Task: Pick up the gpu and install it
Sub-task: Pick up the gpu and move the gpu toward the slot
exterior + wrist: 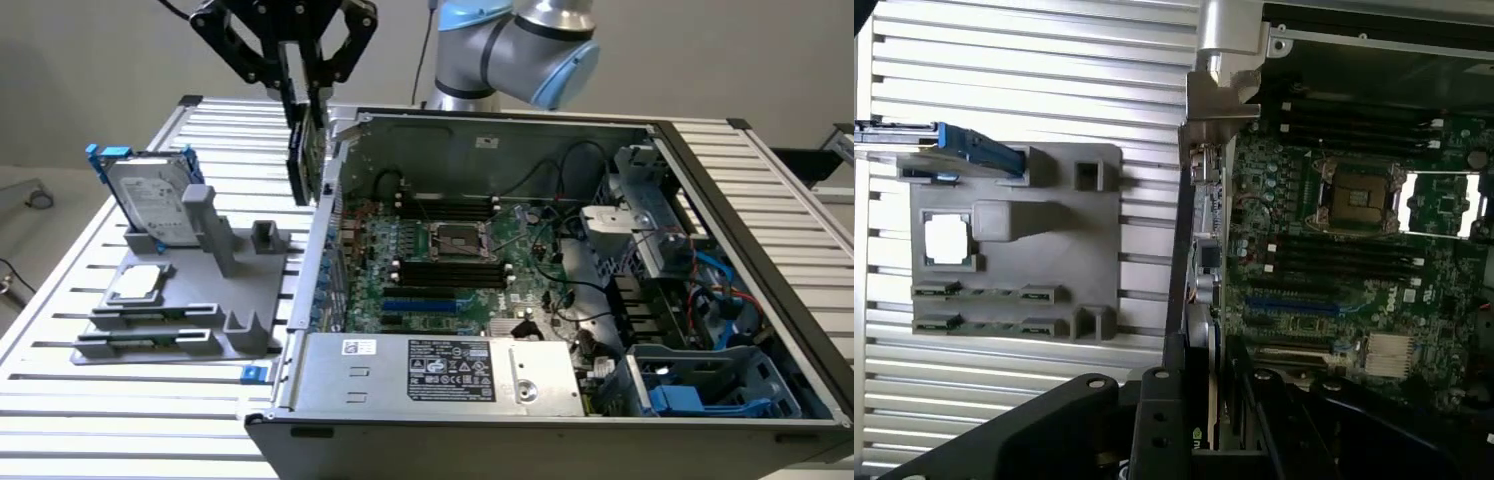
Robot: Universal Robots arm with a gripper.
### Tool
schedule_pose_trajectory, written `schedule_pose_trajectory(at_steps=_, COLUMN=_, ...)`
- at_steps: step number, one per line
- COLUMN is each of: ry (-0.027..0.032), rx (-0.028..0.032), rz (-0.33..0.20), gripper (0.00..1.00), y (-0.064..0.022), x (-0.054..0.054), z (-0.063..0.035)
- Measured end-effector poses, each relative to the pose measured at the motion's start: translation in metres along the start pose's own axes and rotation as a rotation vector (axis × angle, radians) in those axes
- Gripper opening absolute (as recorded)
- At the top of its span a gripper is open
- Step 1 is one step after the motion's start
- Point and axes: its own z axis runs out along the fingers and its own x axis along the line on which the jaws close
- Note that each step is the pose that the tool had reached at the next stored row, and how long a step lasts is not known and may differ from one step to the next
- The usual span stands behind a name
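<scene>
1. My black end effector (303,92) pinches the thin green gpu card with the black cooler cover (306,160), which hangs upright on edge.
2. The card sits by the open grey computer case's (507,145) wall on the exterior view's left, near the green motherboard (427,270).

Soft, even light fills the exterior view, leaving the slatted aluminium counter (80,400) bright and pale while the inside of the computer case (534,445) lies noticeably dimmer, with only faint shadows around the grey fixture (200,300). In the wrist view the counter slats glare almost white and the motherboard (1334,270) sits in shade. The black gripper (1206,405), close to the lens, looks blurred and underexposed.
</scene>
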Motion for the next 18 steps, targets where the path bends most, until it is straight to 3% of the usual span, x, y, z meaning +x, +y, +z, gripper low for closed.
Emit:
schedule_pose_trajectory(at_steps=6, ry=0.0002, rx=-0.0026, rz=0.0, gripper=0.27, y=-0.0035, x=-0.027, z=0.0005)
schedule_pose_trajectory(at_steps=18, ry=0.0006, rx=0.001, rz=0.0, gripper=0.27, y=-0.0082, x=-0.081, z=0.0225)
